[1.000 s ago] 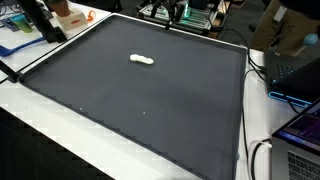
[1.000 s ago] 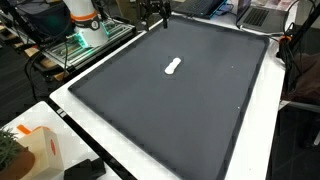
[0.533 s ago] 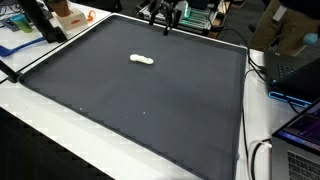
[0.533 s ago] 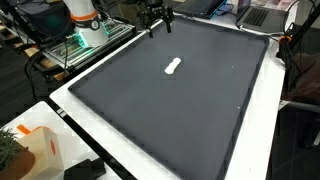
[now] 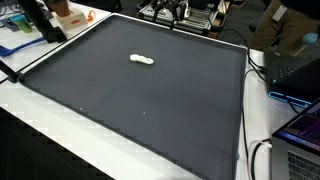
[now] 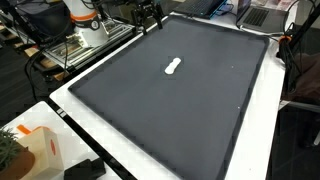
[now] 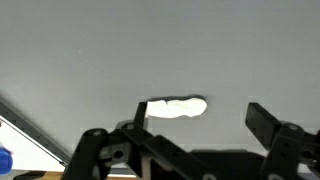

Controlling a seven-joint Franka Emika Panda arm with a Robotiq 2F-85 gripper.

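- Gripper (image 5: 178, 12): black two-finger unit, jaws spread wide, nothing between them, nothing held.
- Location: the gripper hangs above the far edge of the large dark grey rectangular mat (image 5: 150, 100), close to one of its corners in one exterior view.
- Small white lumpy elongated piece (image 5: 142, 60): lies flat on the mat, in the half nearer the gripper, well apart from it, no contact.
- Wrist view: the piece (image 7: 177, 107) sits on bare mat ahead of the camera. In the picture it shows between the two dark fingers (image 7: 262, 122) and meets the tip of the left one.
- White tabletop (image 6: 100, 128): borders the mat on the visible sides.
- Orange-and-white carton (image 6: 40, 150): on the tabletop at a near corner, well apart from the piece.
- Laptop (image 5: 300, 150): on the tabletop beside the mat's side edge, well apart from both gripper and piece.
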